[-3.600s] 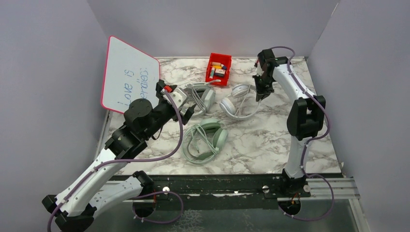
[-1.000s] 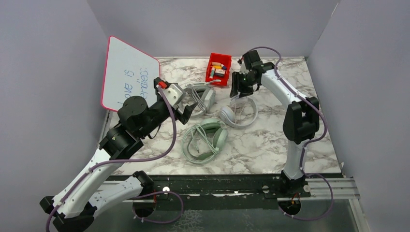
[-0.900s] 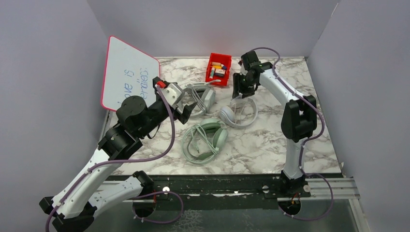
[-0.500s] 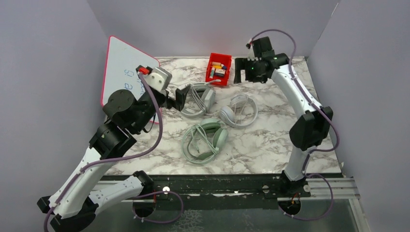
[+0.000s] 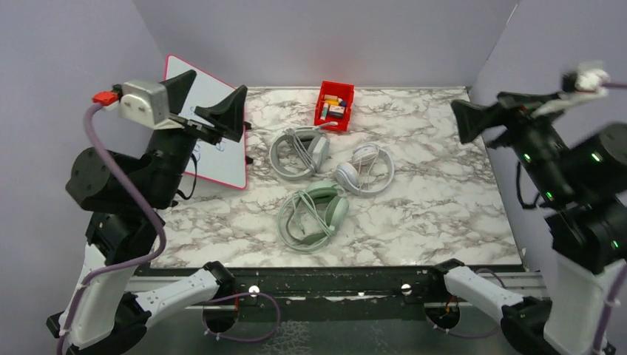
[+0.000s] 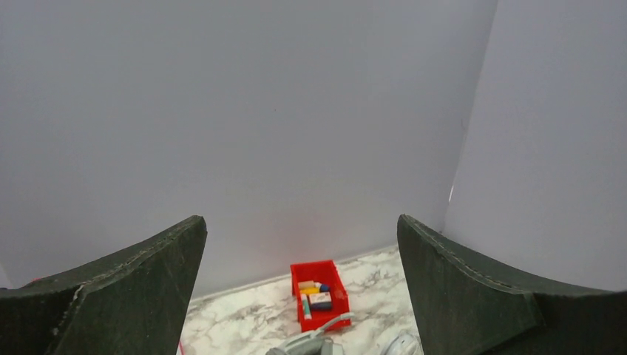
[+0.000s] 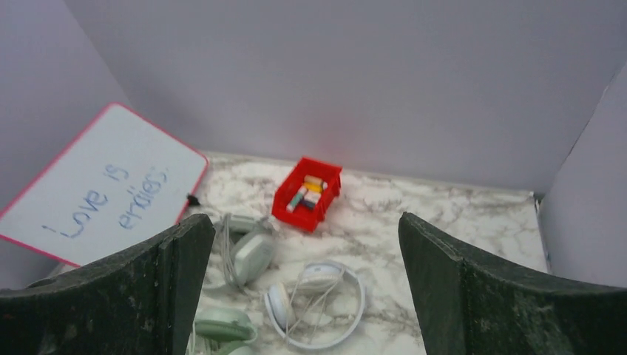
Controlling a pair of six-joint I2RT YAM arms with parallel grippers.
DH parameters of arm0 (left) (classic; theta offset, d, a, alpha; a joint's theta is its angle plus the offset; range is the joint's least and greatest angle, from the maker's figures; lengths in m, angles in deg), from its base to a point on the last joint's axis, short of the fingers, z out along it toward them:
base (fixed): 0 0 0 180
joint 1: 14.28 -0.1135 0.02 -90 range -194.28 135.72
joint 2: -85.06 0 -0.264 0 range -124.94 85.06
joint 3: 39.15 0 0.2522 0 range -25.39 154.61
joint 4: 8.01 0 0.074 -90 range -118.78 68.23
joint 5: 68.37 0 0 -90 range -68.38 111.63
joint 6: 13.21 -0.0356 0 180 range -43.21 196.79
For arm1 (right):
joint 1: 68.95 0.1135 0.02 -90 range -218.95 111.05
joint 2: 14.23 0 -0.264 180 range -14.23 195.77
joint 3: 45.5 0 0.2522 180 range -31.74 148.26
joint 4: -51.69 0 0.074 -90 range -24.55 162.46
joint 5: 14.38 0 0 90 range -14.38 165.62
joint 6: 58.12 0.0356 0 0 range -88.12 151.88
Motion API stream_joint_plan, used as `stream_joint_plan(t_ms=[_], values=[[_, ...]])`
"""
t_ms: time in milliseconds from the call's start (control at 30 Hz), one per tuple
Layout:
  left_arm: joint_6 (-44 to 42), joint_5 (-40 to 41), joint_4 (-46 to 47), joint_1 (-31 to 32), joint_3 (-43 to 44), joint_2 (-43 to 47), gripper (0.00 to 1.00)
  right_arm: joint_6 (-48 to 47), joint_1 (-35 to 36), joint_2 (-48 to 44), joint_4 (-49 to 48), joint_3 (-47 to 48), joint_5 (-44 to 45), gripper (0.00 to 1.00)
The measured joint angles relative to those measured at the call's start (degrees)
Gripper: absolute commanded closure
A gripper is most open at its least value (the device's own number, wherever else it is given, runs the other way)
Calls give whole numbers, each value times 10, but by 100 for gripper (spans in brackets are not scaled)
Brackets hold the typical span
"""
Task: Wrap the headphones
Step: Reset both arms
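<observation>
You have a white bench with a grey-veined marble pattern, closed in by plain lilac-grey walls on the left, back and right. A black rail runs along its near edge.

All three headphones lie flat in a loose cluster at the middle of the bench. The grey-white headset sits at the rear left of the group, just in front of a red bin. The plain white headset lies just to its right. The mint-green headset lies nearest the front, with thin cable looped over its band. Whether the ear cups touch one another you cannot tell.

A whiteboard with a pink-red frame leans against the left wall. Its blue handwriting reads "Love is" on the first line. The second line looks like "eraies" but is not clear. The red bin holds small coloured items, and their labels are too small to read.

Your left hand hangs high over the left side of the bench, in front of the whiteboard. Its fingers are spread wide with nothing between them. Your right hand is raised at the far right, equally spread and holding nothing. Both are well apart from the headphones.
</observation>
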Motion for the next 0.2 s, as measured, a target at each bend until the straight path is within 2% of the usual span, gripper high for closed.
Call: stream_joint_plan(t_ms=[67,200], values=[[0,1,5,0,9,9,1,-5,0,-65,-22,-2,-6,0],[0,5,11,0,11,21,1,-7,0,-125,-51,-1,-8,0]])
